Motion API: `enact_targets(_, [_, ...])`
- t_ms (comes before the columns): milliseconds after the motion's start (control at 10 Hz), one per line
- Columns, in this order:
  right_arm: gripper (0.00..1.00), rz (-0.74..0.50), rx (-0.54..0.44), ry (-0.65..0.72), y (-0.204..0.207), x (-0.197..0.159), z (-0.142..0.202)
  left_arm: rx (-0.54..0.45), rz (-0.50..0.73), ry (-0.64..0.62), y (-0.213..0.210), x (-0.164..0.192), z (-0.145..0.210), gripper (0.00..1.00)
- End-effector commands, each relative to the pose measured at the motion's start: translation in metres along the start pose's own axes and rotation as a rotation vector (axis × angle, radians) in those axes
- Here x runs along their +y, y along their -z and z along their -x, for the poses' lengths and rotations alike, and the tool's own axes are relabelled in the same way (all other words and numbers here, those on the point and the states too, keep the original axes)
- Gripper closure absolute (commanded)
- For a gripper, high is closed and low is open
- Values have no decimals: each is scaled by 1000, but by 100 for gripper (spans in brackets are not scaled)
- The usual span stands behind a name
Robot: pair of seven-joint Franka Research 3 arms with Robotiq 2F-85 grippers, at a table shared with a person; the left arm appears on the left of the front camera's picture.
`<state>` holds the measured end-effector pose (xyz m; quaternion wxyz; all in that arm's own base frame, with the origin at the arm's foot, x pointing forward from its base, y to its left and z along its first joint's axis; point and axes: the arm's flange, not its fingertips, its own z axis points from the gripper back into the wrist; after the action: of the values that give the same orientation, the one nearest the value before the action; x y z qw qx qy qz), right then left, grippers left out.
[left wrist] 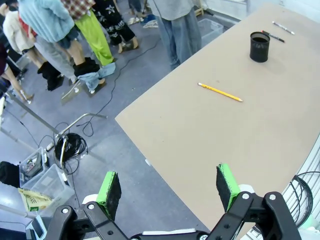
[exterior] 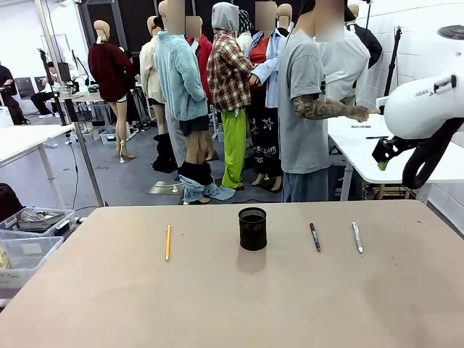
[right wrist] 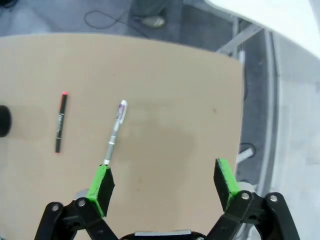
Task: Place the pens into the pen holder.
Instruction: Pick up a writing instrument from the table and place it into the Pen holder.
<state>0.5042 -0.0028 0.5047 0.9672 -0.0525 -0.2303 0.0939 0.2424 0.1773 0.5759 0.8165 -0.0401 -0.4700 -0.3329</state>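
The black mesh pen holder (exterior: 252,228) stands upright at the table's middle. Left of it lies a yellow pencil (exterior: 167,242). To its right are a dark pen with red ends (exterior: 315,236) and a silver pen (exterior: 357,237). My left gripper (left wrist: 168,187) is open and empty, high above the table's near left corner, far from the pencil (left wrist: 220,92) and holder (left wrist: 259,46). My right gripper (right wrist: 164,184) is open and empty too, hovering above the table's right part, with the silver pen (right wrist: 115,132) by its left pad and the dark pen (right wrist: 60,121) farther left.
The right arm (exterior: 420,109) hangs above the table's far right corner. A person (exterior: 304,109) stands beyond the far edge, reaching to a white table (exterior: 362,145). Clear plastic bins (exterior: 29,239) sit on the floor at the left.
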Motion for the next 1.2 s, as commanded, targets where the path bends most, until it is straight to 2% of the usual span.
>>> enact_targets(0, [0, -132, 98, -31, 55, 2, -32, -3, -11, -4, 1, 2, 0, 0])
enact_targets(200, [0, -191, 201, -3, 100, 10, -47, -3, -11, -4, 1, 2, 0, 0])
enact_targets(500, [0, -179, 339, 70, 172, 22, -55, -3, -11, -4, 1, 2, 0, 0])
enact_targets(700, [0, -212, 365, 65, 191, 30, -45, -3, -11, -4, 1, 2, 0, 0])
enact_targets(1000, [0, -106, 404, 132, 212, 48, -13, -3, -11, -4, 1, 2, 0, 0])
enact_targets(1100, [0, -109, 409, 136, 215, 52, -7, -3, -11, -4, 1, 2, 0, 0])
